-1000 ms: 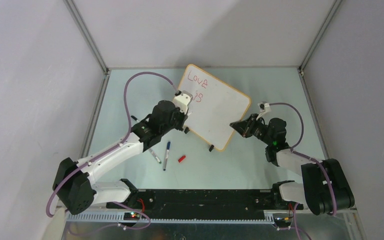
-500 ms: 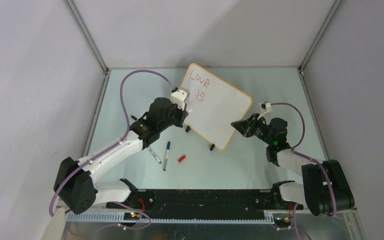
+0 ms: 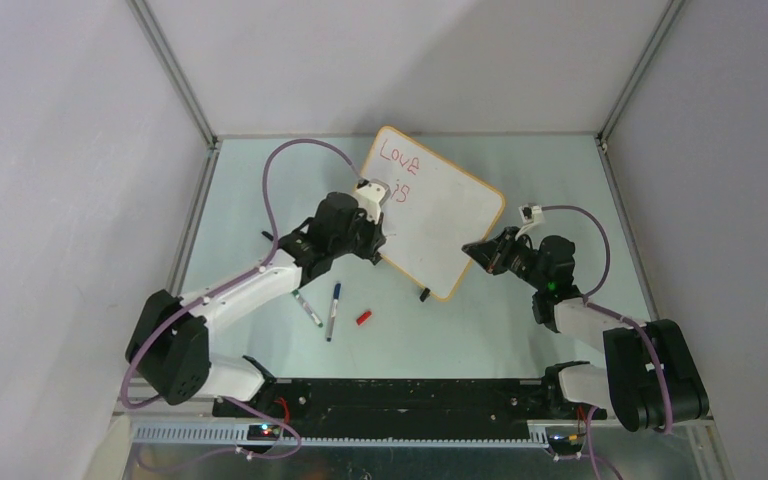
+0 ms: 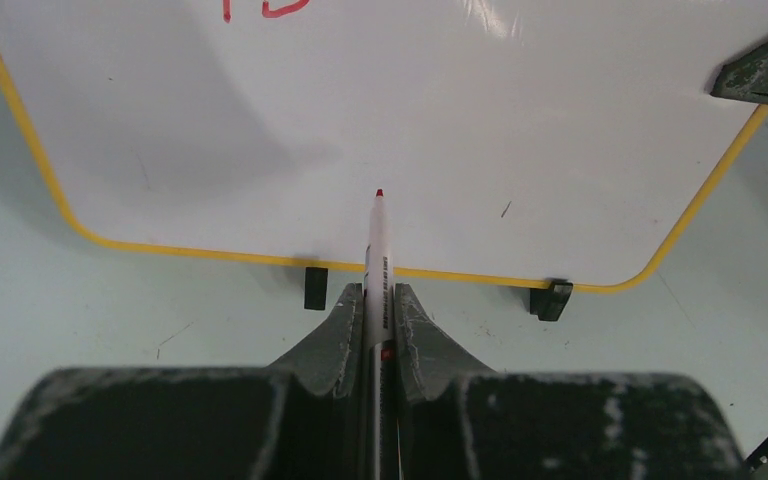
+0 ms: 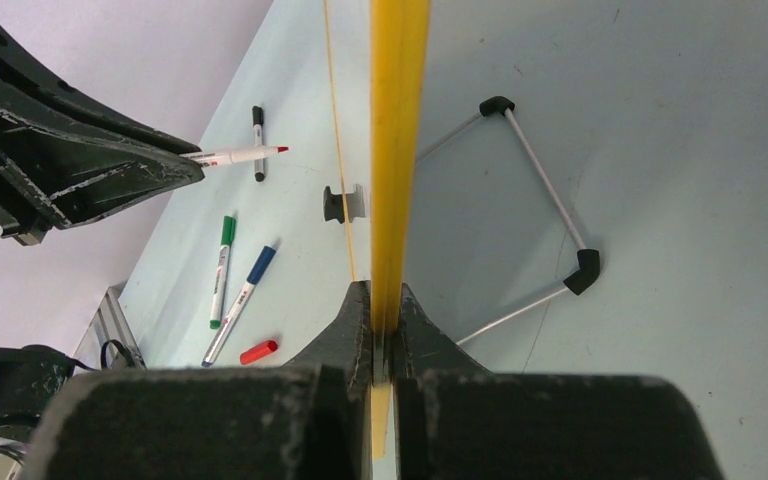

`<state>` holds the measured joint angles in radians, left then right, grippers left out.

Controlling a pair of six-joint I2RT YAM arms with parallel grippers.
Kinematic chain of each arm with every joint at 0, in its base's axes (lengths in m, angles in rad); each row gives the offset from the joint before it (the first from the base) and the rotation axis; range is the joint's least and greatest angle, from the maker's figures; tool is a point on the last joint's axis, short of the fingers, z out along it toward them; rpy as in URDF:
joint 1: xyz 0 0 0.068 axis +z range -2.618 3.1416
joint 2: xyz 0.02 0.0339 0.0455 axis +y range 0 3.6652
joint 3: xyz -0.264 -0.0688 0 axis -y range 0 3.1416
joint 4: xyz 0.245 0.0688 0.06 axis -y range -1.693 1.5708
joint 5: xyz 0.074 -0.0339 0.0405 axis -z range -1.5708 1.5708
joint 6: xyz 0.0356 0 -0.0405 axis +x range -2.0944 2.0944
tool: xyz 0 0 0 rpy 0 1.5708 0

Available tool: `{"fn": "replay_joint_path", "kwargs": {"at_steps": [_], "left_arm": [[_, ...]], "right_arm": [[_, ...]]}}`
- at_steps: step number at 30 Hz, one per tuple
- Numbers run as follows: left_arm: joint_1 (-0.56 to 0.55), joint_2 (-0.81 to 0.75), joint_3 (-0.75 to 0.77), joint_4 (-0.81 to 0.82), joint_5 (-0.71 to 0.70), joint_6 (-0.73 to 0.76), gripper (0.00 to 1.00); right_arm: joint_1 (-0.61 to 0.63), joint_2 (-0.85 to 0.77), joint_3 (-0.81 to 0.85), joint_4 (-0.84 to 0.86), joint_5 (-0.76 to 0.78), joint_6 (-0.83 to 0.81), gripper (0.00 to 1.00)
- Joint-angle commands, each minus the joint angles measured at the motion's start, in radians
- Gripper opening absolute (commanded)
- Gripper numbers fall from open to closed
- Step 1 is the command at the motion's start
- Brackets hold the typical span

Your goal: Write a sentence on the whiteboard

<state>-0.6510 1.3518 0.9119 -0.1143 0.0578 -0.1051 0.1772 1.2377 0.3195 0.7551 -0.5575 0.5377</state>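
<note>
The whiteboard stands tilted on the table, with "Love" and "is" in red at its upper left. My left gripper is shut on a red marker. The marker tip points at the blank lower part of the board, below "is". In the right wrist view the marker ends a little short of the board face. My right gripper is shut on the board's yellow edge; it is at the board's right side in the top view.
A green marker, a blue marker and a red cap lie on the table in front of the board. A black marker lies farther left. The board's wire stand is behind it. Two black feet are at its lower edge.
My left arm has swung right and brought the marker lower on the board, below "is". The board shifted slightly a second ago. The right gripper has stayed put.
</note>
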Motion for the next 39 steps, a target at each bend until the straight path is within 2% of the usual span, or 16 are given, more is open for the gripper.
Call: {"fn": "replay_joint_path", "kwargs": {"at_steps": [1, 11, 30, 39], "left_arm": [[0.003, 0.023, 0.062, -0.008, 0.021, -0.033, 0.00], [0.013, 0.037, 0.059, 0.024, 0.038, -0.045, 0.00], [0.062, 0.091, 0.149, -0.039, 0.045, -0.113, 0.00], [0.087, 0.128, 0.162, -0.046, 0.090, -0.182, 0.00]], "right_arm": [[-0.027, 0.000, -0.007, -0.013, 0.096, -0.053, 0.00], [-0.026, 0.011, -0.011, 0.007, 0.088, -0.049, 0.00], [-0.026, 0.020, -0.012, 0.022, 0.075, -0.040, 0.00], [-0.026, 0.022, -0.012, 0.024, 0.072, -0.039, 0.00]]}}
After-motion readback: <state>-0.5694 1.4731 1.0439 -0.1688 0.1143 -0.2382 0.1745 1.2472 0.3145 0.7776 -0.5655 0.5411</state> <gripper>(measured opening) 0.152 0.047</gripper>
